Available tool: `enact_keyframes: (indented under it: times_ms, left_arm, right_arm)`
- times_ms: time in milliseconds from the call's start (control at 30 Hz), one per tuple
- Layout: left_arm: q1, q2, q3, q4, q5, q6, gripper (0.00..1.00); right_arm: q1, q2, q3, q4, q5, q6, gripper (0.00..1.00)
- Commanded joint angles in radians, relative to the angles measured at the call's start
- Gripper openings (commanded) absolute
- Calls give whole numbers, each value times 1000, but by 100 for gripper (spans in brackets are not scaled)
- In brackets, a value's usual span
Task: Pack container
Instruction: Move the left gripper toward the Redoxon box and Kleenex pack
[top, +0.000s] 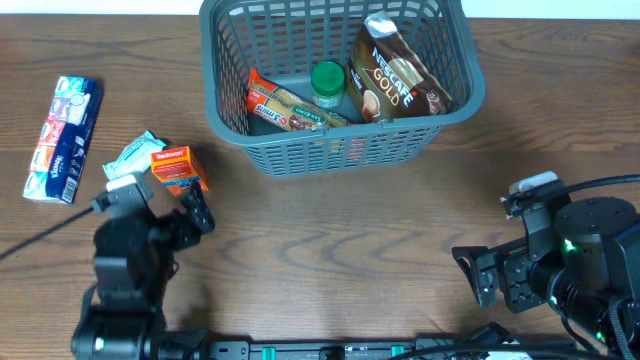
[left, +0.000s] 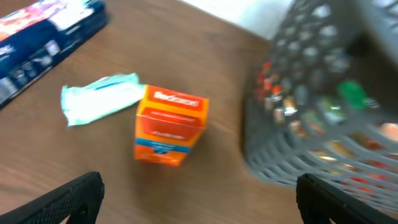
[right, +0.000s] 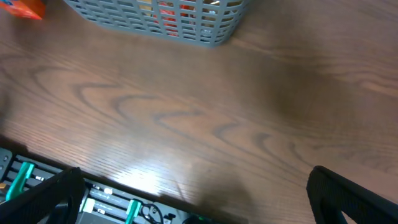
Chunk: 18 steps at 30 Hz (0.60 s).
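Grey plastic lattice forms the container (top: 340, 150), which stands at the far centre of the table (top: 330, 240). We judge the step in hand to be the pick of the next loose item. The left gripper (left: 199, 202) hangs just short of the orange box (left: 169, 124), jaws spread wide, holding nothing. The right gripper (right: 199, 196) hangs over bare wood near the front edge, equally wide and empty. The next move calls for advancing the left jaws to straddle the orange box, closing on it, then lifting it clear of the container wall before release. Count: one container; three items inside it (one bar pack (top: 290, 108), one green-lidded jar (top: 327, 85), one coffee pouch (top: 392, 75)); three outside it (the orange box, one pale packet (top: 128, 158) just beside it, one tissue pack (top: 65, 138) farther left).
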Motion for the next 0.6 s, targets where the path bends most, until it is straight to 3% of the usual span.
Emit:
enact_keyframes:
  times_ms: [0,200,367,567]
  left_arm:
    - [-2,110,63,-40,-64,17,98]
    - [-1,321,232,-206,-74,18,99]
    - [-1,430,327,-231,-72,109,98]
    - [13,534,356,-276,-72,116,98]
  right_arm:
    - [-3,1,15,-2,-3,-12,99]
    - [-3,1,15,-2,-3,-12,99]
    - [-3,1,15,-2,-3,-12,99]
    - [-3,1,15,-2,-3,-12,99]
